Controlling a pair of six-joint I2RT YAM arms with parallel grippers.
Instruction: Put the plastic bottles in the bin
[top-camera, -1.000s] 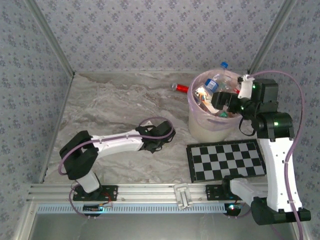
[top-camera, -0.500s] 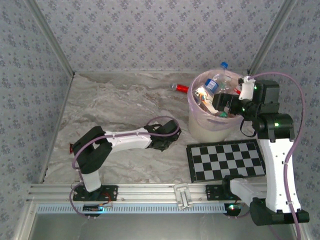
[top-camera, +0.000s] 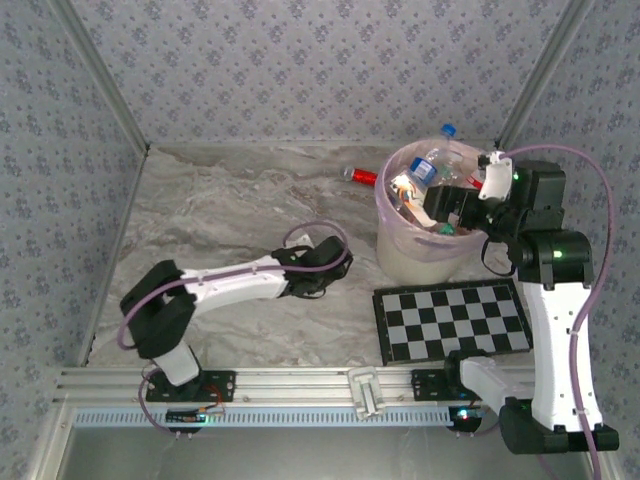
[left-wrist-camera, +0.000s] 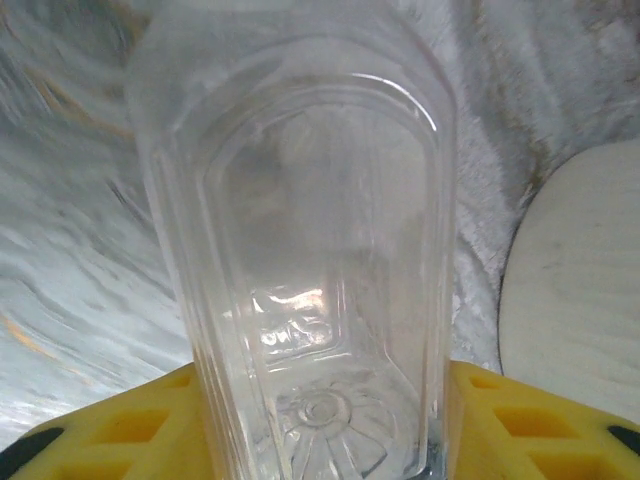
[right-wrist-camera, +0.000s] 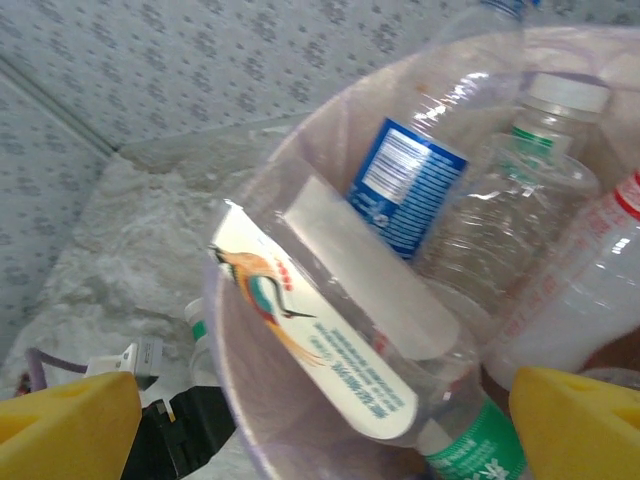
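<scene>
One clear bottle (left-wrist-camera: 300, 230) is sitting between the fingers of the left pincer (left-wrist-camera: 325, 435). One bin (top-camera: 410, 255) is standing under the right pincer (right-wrist-camera: 320, 425), and at least four bottles are lying in it just ahead of that pincer: a blue-label bottle (right-wrist-camera: 405, 185), a bird-label bottle (right-wrist-camera: 320, 340), a white-cap bottle (right-wrist-camera: 520, 190), a whitish bottle (right-wrist-camera: 590, 290). One red tube (top-camera: 362, 175) is lying off to that pincer's left, one checkerboard (top-camera: 455, 320) back toward its base.

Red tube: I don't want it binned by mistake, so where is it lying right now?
In the top external view the red tube lies on the table near the back wall, just left of the bin.
</scene>
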